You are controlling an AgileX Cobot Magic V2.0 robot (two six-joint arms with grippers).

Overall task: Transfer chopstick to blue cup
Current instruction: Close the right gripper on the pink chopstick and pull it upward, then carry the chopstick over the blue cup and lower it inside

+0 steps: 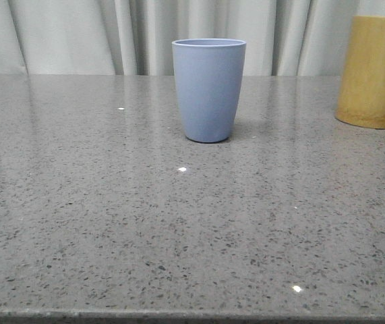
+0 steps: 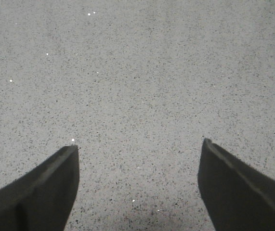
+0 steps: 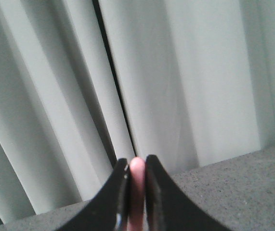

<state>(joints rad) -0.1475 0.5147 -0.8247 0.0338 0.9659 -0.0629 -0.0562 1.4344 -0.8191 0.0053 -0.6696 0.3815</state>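
Observation:
The blue cup point(image 1: 209, 90) stands upright on the grey table, at centre toward the back, and looks empty from this side. No gripper shows in the front view. In the right wrist view my right gripper point(image 3: 137, 163) is shut on a pale pink chopstick point(image 3: 137, 192), whose rounded end sits between the two black fingertips, facing the curtain. In the left wrist view my left gripper point(image 2: 139, 147) is open and empty above bare tabletop.
A yellow-brown bamboo-like cylinder point(image 1: 374, 71) stands at the back right of the speckled grey table point(image 1: 111, 223). A pale curtain point(image 1: 77, 34) hangs behind the table's far edge and also shows in the right wrist view point(image 3: 200, 72).

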